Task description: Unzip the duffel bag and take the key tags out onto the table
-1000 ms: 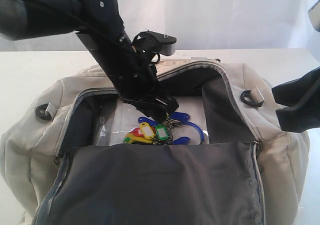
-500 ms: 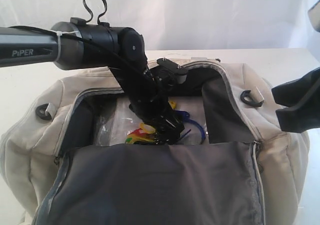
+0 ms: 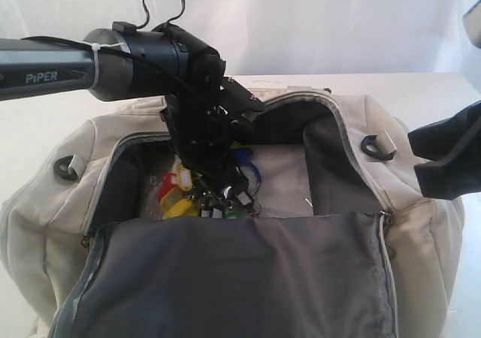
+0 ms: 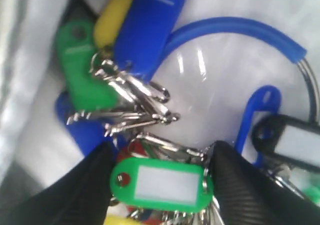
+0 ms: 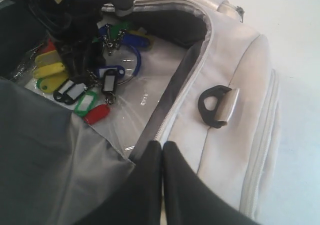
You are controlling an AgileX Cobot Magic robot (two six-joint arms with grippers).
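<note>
Inside the duffel bag (image 3: 409, 229) on the white table (image 3: 45, 109), partly open left tool (image 4: 161, 160) straddles key tags (image 4: 132, 92).

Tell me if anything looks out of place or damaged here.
Nothing looks damaged or spilled. The large cream fabric duffel bag is unzipped, and the bunch of coloured plastic key tags sits tangled inside it on a clear plastic sheet.

Looks like a robot lab. A plain white table (image 3: 421, 90) fronts a white curtain (image 3: 316, 22); the left arm (image 3: 52, 64) reads PiPER
</note>
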